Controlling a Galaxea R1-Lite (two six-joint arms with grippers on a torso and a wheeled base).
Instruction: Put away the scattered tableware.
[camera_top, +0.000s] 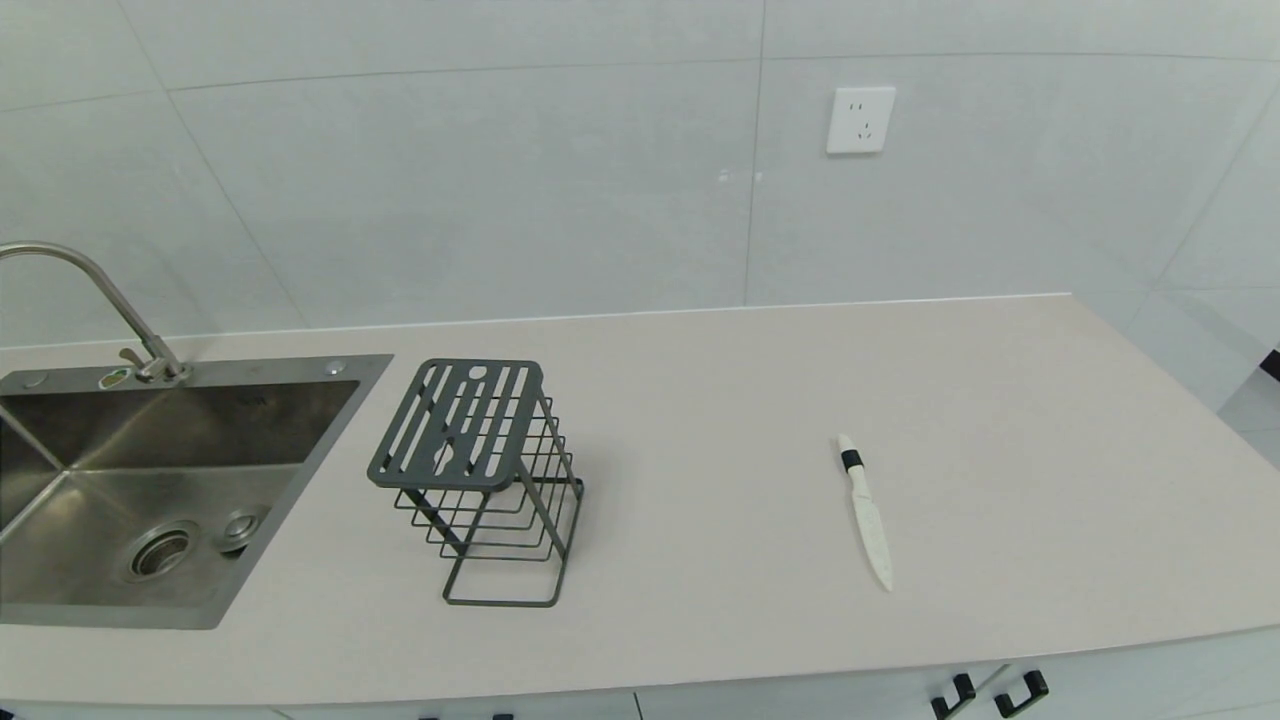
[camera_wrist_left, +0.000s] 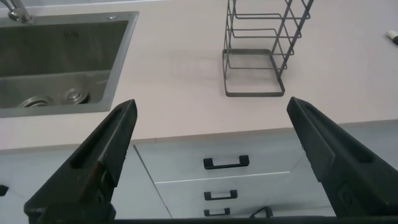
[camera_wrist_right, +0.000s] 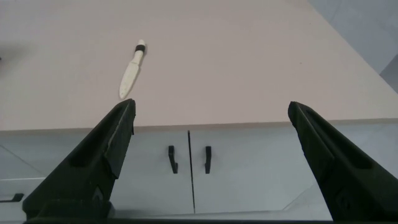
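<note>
A white knife (camera_top: 865, 511) with a black band near its handle end lies flat on the beige countertop (camera_top: 700, 420), right of centre; it also shows as the knife (camera_wrist_right: 132, 70) in the right wrist view. A dark wire knife rack (camera_top: 478, 475) with a slotted top stands next to the sink, and its base (camera_wrist_left: 255, 74) appears in the left wrist view. My left gripper (camera_wrist_left: 211, 127) hangs open in front of the counter edge, over the drawers. My right gripper (camera_wrist_right: 211, 124) is open too, held off the counter front, well short of the knife.
A steel sink (camera_top: 150, 480) with a curved faucet (camera_top: 100, 300) fills the counter's left end. A wall socket (camera_top: 860, 119) sits on the tiled wall. Drawers with black handles (camera_wrist_left: 226, 163) and cabinet doors (camera_wrist_right: 189, 158) lie under the counter. The counter's right edge drops off beyond the knife.
</note>
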